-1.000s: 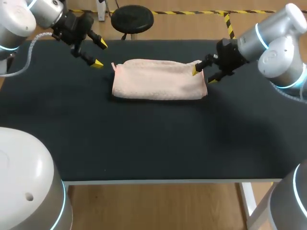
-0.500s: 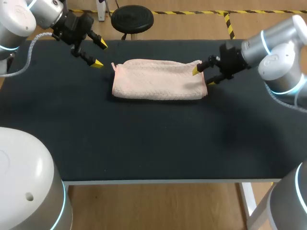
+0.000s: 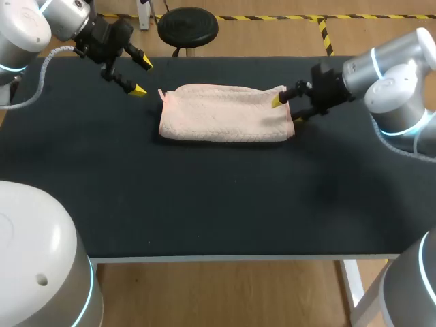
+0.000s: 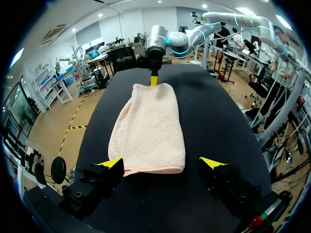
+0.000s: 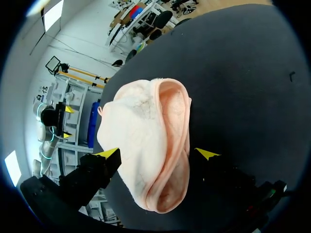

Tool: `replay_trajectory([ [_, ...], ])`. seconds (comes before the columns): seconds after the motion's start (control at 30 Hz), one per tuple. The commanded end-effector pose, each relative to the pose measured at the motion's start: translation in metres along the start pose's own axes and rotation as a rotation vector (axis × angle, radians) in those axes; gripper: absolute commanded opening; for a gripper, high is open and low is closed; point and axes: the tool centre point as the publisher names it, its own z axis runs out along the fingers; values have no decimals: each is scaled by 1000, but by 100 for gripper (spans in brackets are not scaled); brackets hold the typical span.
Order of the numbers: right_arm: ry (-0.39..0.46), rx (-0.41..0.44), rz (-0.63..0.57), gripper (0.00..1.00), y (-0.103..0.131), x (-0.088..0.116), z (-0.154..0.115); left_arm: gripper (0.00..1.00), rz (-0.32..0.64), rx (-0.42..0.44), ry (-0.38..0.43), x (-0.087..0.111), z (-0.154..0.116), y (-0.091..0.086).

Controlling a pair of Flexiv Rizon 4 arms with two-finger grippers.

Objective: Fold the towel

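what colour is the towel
Pale pink, with a faint zigzag weave; the towel shows best in the left wrist view.

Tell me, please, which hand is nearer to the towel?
Right. The right hand is at the towel's right end, which lies between its open fingers; the left hand is beyond the left end, clear of it.

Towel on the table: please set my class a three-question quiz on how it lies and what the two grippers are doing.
1. True or false: the left gripper is shut on the towel.
2. The towel is: A) lying folded on the table; B) hanging over the table's edge; C) lifted in the air.
3. Fill in: the towel's end lies between the open fingers of the ____ gripper.

Key: 1 false, it is open and clear of the towel; 2 A; 3 right gripper.
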Motion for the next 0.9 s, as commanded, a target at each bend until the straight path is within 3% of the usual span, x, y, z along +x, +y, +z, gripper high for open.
replay_trajectory([
  [0.03, 5, 6, -1, 100, 2, 0, 6, 100, 2, 2, -2, 0, 0, 1],
  [0.43, 19, 20, -6, 100, 3, 7, 19, 100, 2, 2, -2, 0, 0, 1],
  [0.63, -18, 28, 1, 100, 2, 7, 19, 100, 2, 2, -2, 0, 0, 1],
  [0.67, -31, 28, -3, 87, 2, 6, 19, 100, 2, 2, -2, 0, 0, 1],
  [0.7, -36, 29, 2, 36, 2, 6, 19, 100, 2, 2, -2, 0, 0, 1],
  [0.73, -49, 28, -1, 0, 2, 6, 19, 100, 2, 2, -2, 0, 0, 1],
  [0.9, -70, 28, 4, 0, 2, 7, 18, 100, 2, 2, -2, 0, 0, 1],
])
